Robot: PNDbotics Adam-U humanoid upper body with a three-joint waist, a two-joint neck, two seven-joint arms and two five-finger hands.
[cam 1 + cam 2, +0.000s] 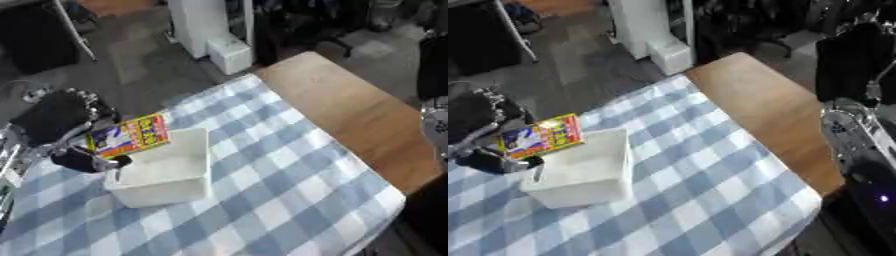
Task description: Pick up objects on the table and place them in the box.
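The robot's left hand point(83, 150), black with silver joints, comes in from the left side and holds a flat yellow and blue printed packet point(129, 135), with dark fingers curled round its lower left edge. The packet stands tilted on edge, printed face toward the camera, its long axis running from the hand up and to the right. Its lower edge sits at the near left rim of the white rectangular plastic box point(166, 170), which rests on the blue and white checked tablecloth point(289, 190).

What the coming move turns on, as I judge it, is that the box's open interior lies just to the right of the hand and slightly below the packet. The packet overlaps the box's upper left corner (whether it touches the rim I cannot tell), so only a short shift to the right and a lowering should bring it inside. Its long axis lies roughly along the box's longer side, which favours laying it flat with little turning.

The left hand is plainly the nearer one. Of the right arm point(859, 145), only a silver and black portion shows at the right edge, well apart from the box across the bare wooden tabletop point(359, 110); its hand is visible, raised above the wrist.
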